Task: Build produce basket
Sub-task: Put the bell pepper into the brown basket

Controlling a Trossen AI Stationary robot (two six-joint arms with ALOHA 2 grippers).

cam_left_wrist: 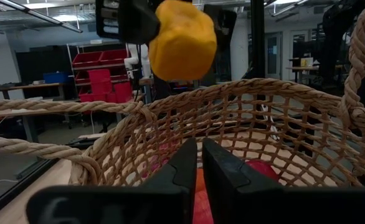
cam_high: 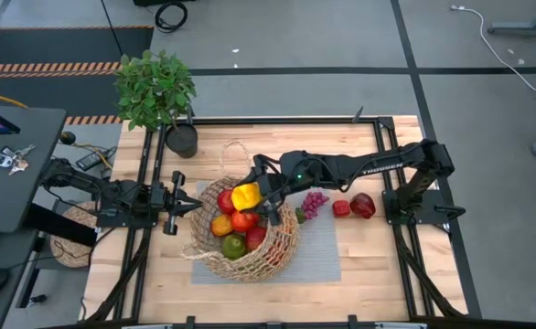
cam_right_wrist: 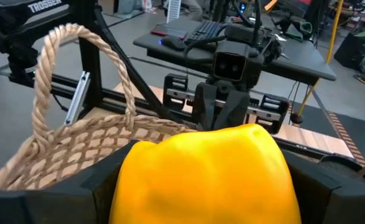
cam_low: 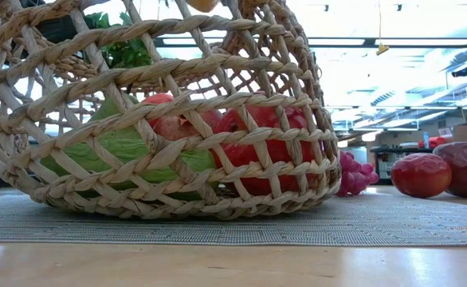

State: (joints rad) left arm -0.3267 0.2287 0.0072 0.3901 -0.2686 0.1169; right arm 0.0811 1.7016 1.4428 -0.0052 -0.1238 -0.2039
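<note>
From above, the right hand (cam_high: 252, 196) grips a yellow bell pepper (cam_high: 245, 196) over the large round tan wicker basket (cam_high: 241, 267), apparently poised to drop it in. The basket sits on a grey woven mat (cam_high: 318, 247) on the wooden tabletop (cam_high: 378, 265) and holds red, orange and green produce (cam_high: 238, 230). Purple grapes (cam_high: 315, 203) and two red fruits (cam_high: 355, 206) lie just outside on the right.

At table level, green and red pieces show through the weave.

From the left wrist, the left hand (cam_left_wrist: 200, 163), closed and empty, hovers idle just above the basket's left rim.

From the right wrist, the pepper fills the fingers.
</note>
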